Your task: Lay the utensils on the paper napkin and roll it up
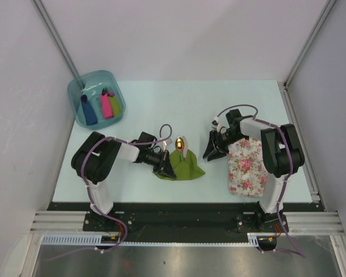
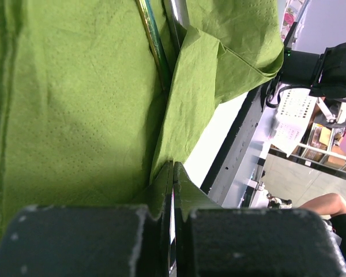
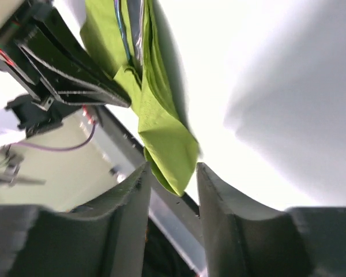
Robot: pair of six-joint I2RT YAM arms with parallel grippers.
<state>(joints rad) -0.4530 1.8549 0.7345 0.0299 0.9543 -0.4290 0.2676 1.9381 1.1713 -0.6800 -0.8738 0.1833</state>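
The olive-green paper napkin [image 1: 184, 166] lies crumpled and partly folded near the table's front middle. The utensils [image 1: 180, 145] lie on it, a shiny spoon head pointing away from me. My left gripper [image 1: 168, 169] is at the napkin's front edge, shut on a fold of the napkin [image 2: 75, 104]. Two slim utensil handles [image 2: 153, 43] show in a crease ahead of it [image 2: 174, 166]. My right gripper [image 1: 210, 153] is open just right of the napkin, holding nothing. In its own view [image 3: 172, 170] a folded napkin corner [image 3: 167, 144] lies just ahead of its fingertips.
A white pink-flowered mat [image 1: 246, 166] lies at the front right under the right arm. A blue bin [image 1: 81, 89] at the back left holds blue, pink and lime rolls. The table's front edge runs close to the napkin.
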